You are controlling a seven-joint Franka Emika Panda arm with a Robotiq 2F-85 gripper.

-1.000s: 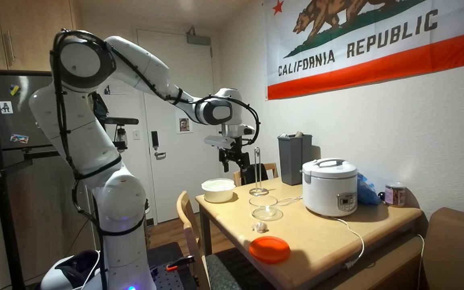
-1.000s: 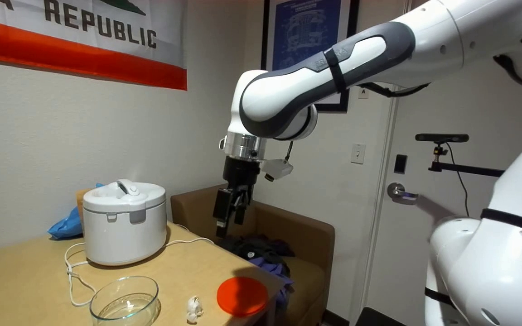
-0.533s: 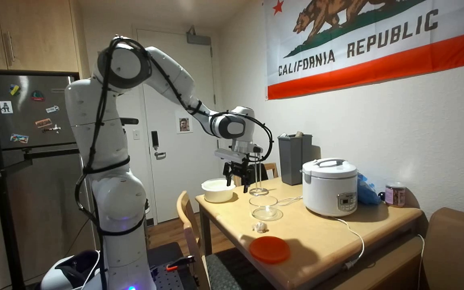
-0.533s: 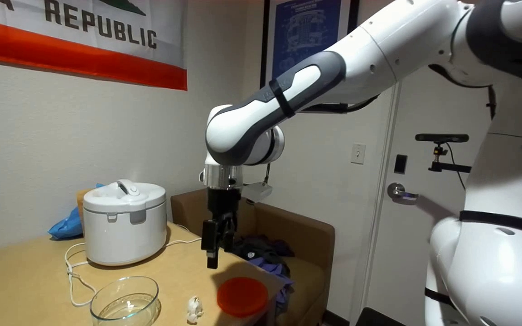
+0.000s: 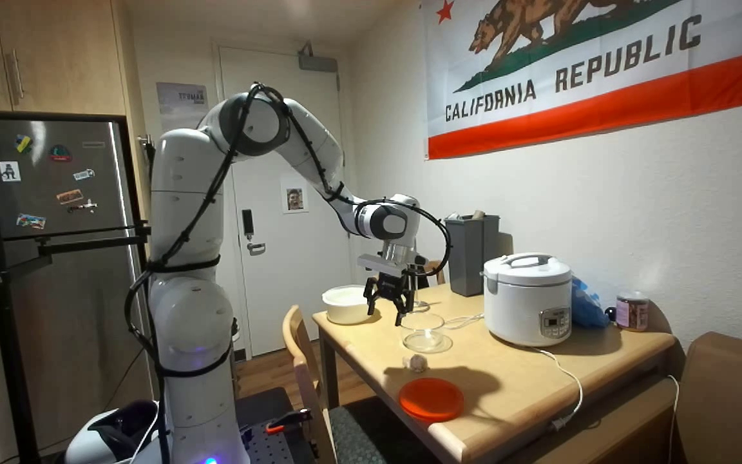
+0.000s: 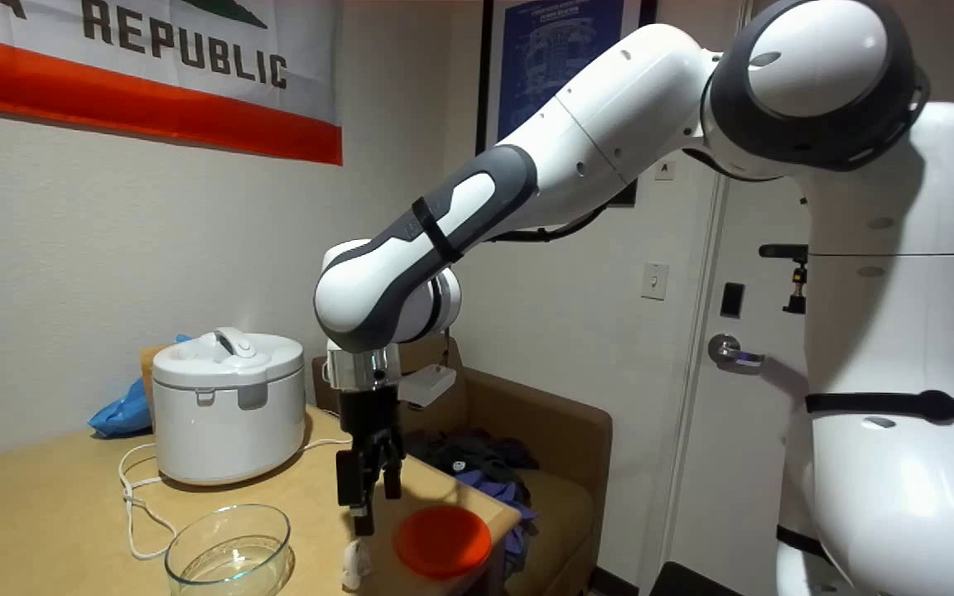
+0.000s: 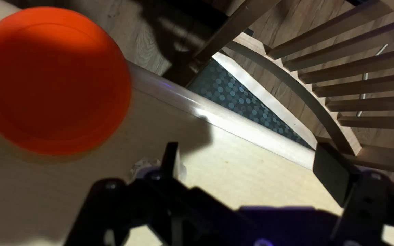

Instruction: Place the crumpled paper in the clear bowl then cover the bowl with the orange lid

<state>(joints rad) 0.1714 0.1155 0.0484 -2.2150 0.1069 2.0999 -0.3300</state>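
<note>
The crumpled paper [image 5: 417, 363] is a small whitish wad on the table, between the clear bowl [image 5: 425, 343] and the orange lid [image 5: 431, 399]. All three also show in an exterior view: the paper [image 6: 354, 568], the clear bowl [image 6: 233, 556] and the orange lid [image 6: 442, 542]. The bowl is uncovered and looks empty. My gripper [image 5: 386, 317] is open and empty, pointing down above the table; it also shows above the paper [image 6: 378, 513]. In the wrist view the left finger of my gripper [image 7: 246, 150] partly hides the paper [image 7: 139, 166]; the lid [image 7: 53, 82] lies upper left. The bowl is out of that view.
A white rice cooker [image 5: 527, 299] with a cord stands beyond the bowl. An opaque white bowl [image 5: 348, 308] and a metal stand [image 5: 412, 310] are at the far end near a grey bin [image 5: 464, 258]. A wooden chair [image 5: 306, 367] stands against the table edge.
My gripper has come down toward the table. It has moved slightly right in one exterior view and left in another, closer to the paper. The fingers stay open; the objects have not moved.
</note>
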